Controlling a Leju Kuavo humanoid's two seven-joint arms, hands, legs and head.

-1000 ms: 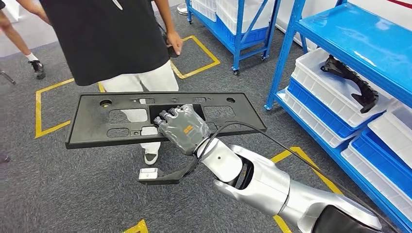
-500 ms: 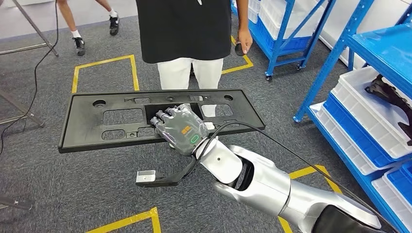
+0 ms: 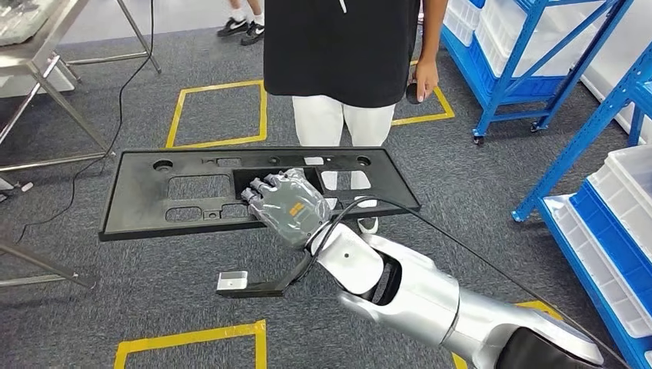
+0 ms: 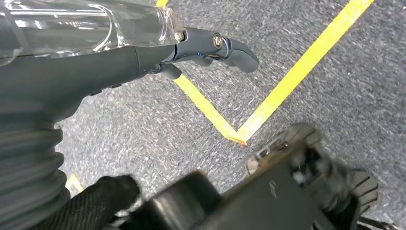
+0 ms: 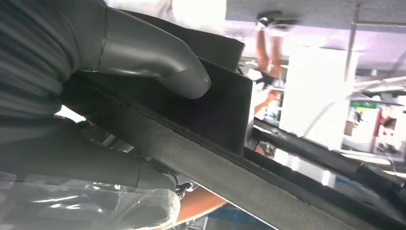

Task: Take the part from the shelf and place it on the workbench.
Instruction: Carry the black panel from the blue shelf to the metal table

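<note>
The fingers [image 3: 257, 190] of the right hand [image 3: 288, 206] curl over the near edge of a long black panel [image 3: 192, 188] and grip it at a cut-out near its middle. The panel is held roughly level above the grey carpet [image 3: 138, 300], well off the floor, its long side running across the head view. In the right wrist view the thick thumb [image 5: 158, 60] presses on one face of the panel's rim [image 5: 210, 165] while the darker fingers close on the other face, so the panel is clamped between them.

The left hand [image 4: 143, 52] hangs over the carpet beside yellow floor tape [image 4: 287, 81]; its fingers [image 4: 234, 48] are extended with nothing in them.

A person in a black shirt and white trousers [image 3: 342, 123] stands just beyond the panel's far edge, one hand [image 3: 421, 81] holding a small dark object. At the right, blue shelves [image 3: 573, 146] carry white bins [image 3: 630, 188] and blue bins [image 3: 611, 242]; what lies in them cannot be made out. Another blue shelf [image 3: 511, 58] farther back holds more white bins. A metal worktop [image 3: 34, 46] on thin legs stands at the upper left, well apart from the panel, with something pale and indistinct on it. A cable [image 3: 134, 96] trails across the carpet near it.
</note>
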